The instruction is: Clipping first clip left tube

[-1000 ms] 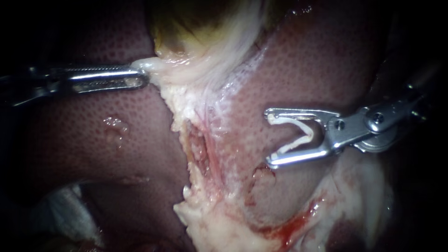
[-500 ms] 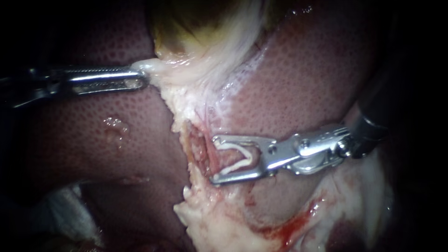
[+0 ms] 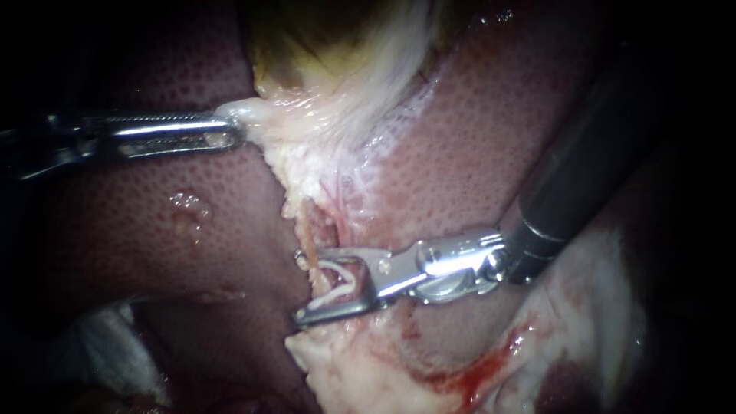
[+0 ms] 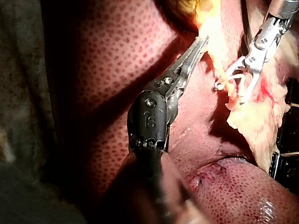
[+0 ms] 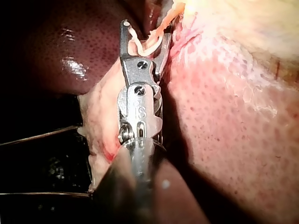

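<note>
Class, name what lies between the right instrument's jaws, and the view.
The white clip, with the thin tube crossing inside it; clearest in the endoscope view.

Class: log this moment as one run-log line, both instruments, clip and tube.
left instrument: shut on pale tissue | right instrument: holds open clip | tube: across clip's mouth

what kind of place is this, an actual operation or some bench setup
Probably a bench setup, not a body: the liver lies in the open with a dark surface past the tissue's edge. The left instrument grips the gallbladder; the right instrument carries a white clip.
</note>
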You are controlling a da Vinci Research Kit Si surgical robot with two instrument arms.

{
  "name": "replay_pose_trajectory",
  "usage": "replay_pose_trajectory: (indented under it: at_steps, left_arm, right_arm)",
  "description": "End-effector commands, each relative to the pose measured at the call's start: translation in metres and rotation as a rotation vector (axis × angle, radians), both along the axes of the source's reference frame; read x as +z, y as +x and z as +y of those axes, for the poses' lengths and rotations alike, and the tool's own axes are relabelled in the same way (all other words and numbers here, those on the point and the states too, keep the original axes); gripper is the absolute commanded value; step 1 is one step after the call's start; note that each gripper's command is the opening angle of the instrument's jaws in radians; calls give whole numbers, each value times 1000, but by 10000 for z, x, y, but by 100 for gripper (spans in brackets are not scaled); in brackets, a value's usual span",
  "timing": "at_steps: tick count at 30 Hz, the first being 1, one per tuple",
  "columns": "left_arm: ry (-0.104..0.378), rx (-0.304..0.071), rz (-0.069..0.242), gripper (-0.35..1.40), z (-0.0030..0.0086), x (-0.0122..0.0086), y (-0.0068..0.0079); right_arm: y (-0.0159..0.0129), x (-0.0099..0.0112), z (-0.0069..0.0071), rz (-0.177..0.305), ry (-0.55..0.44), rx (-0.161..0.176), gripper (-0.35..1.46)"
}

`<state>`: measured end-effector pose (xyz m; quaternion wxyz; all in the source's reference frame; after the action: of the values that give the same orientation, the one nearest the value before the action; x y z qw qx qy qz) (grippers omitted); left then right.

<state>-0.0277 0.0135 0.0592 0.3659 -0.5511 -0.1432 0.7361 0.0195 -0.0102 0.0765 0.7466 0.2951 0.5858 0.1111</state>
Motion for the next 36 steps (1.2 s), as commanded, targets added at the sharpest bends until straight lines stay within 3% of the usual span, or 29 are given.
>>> replay_pose_trajectory:
  at_steps: [1, 15, 16, 17, 19, 20, 22, 36]
  left_arm:
    - [0, 0, 0, -35, 0, 1, -1]
    - [-1, 3, -2, -35, -2, 3, -3]
    - [-1, 3, -2, -35, -2, 3, -3]
    - [-1, 2, -2, -35, -2, 3, -3]
    - [-1, 2, -1, -35, -2, 3, -3]
    - [-1, 2, -1, -35, -2, 3, -4]
    - [-1, 2, -2, -35, -2, 3, -4]
    - [-1, 2, -1, -35, -2, 3, -4]
  right_arm:
    - [2, 0, 0, -1, 4, 0, 60]
    - [10, 12, 8, -17, 48, 8, 51]
    - [9, 12, 8, -23, 69, 10, 44]
    - [6, 13, 7, -28, 97, 5, 23]
    - [2, 13, 5, -39, 153, -55, -19]
    - [2, 14, 5, -59, 151, -63, -35]
    - [2, 14, 5, -80, 165, -67, -35]
    - [3, 17, -1, -82, 179, -74, -35]
